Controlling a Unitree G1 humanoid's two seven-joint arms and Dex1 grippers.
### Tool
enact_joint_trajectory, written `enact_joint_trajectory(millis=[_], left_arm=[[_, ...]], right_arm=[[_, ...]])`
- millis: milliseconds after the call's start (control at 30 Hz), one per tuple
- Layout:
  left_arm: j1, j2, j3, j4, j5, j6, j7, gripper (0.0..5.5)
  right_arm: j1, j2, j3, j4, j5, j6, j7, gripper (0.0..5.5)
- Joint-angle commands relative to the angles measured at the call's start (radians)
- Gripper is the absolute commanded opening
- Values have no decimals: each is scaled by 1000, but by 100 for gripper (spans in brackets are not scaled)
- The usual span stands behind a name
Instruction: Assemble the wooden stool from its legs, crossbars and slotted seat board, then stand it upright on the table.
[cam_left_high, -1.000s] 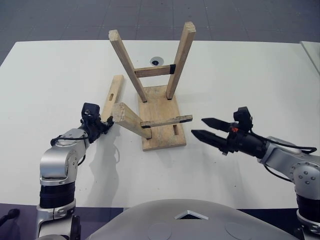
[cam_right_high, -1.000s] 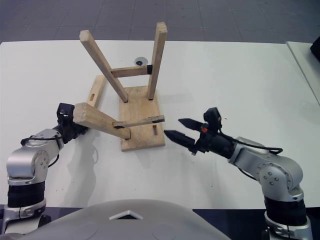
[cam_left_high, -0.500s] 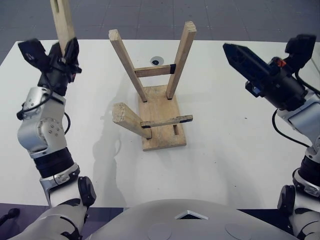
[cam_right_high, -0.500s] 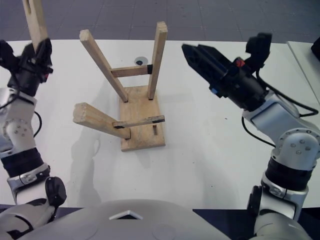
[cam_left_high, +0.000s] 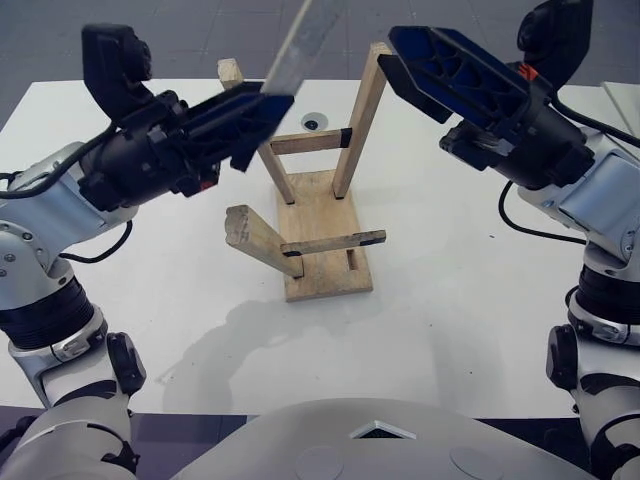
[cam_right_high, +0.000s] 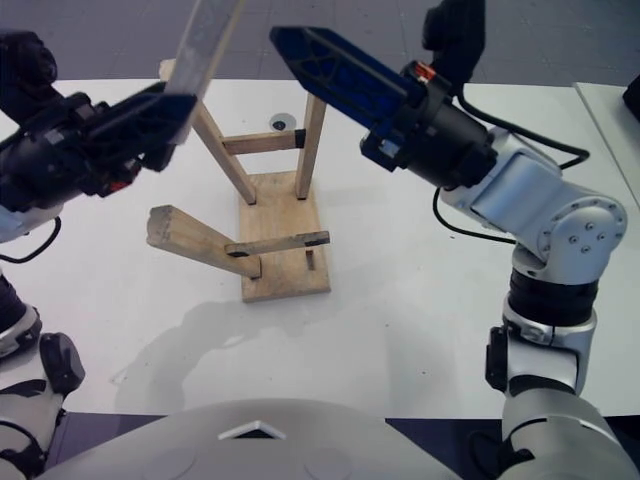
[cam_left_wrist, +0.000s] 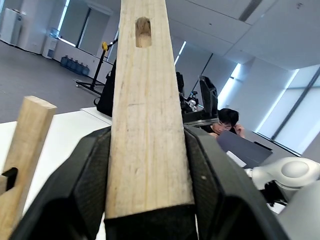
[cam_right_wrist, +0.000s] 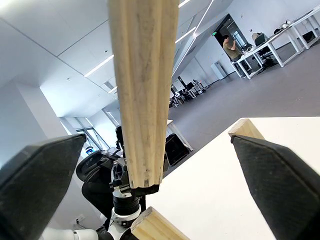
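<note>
The left hand (cam_left_high: 262, 100) is in the air at the upper left of the left eye view, above the white counter (cam_left_high: 480, 320); its two black fingers (cam_left_wrist: 87, 180) are pinched on the flat sides of a loose wooden leg (cam_left_high: 305, 40), gripping it near one end; the leg slants up to the top edge of the frame at centre, and a small oval mortise (cam_left_wrist: 143, 32) shows about midway along it.

The right hand (cam_left_high: 386, 46) hangs at the upper right, pointing toward the centre; its fingers (cam_right_wrist: 40, 190) are spread wide and hold nothing; in the right wrist view the loose leg stands between them, touching neither.

At the centre of the frame the seat board (cam_left_high: 322, 278) lies flat on the counter; two legs stand up from its far end, one (cam_left_high: 275, 165) leaning left and partly behind the left hand, the other (cam_left_high: 358, 120) nearly straight; a crossbar (cam_left_high: 310, 142) with a black end joins them about halfway up.

A third leg (cam_left_high: 255, 238) sticks out from the board's near left corner, tilted up and to the left; a second crossbar (cam_left_high: 335, 243), black-tipped, runs from it across the board.

Beyond the board a small round grey disc (cam_left_high: 313, 122) sits in the counter.
</note>
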Motion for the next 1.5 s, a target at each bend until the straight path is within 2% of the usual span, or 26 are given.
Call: enact_joint_trajectory(millis=[33,133,200,800,1033,1067,1267,1400,1500], left_arm=[[18,45,-36,-31,-40,-12,-14,205],[29,68,-54,-41,-53,-21,-30,205],[35,78,-60,-45,-62,-29,-33,205],[50,161,-100,-52,-90,-64,-95,205],[49,165,-101,-58,-95,-87,-99,205],[48,162,-99,-57,-86,-95,-98,241],[65,175,-40,15,13,-164,-118,339],[138,234,10,79,258,-255,-205,398],[211,263,-34,127,500,-367,-267,443]], right_arm=[[-40,6,45,6,16,43,32,540],[-63,16,64,1,17,61,64,540],[-82,20,78,2,14,63,71,512],[-112,5,104,-32,-109,96,207,216],[-126,-11,80,-10,-147,99,247,206],[-128,-13,76,-5,-155,95,247,205],[-110,-42,16,36,-205,82,247,205],[-39,-100,-56,53,-300,73,251,205],[55,-146,-117,52,-399,64,295,205]])
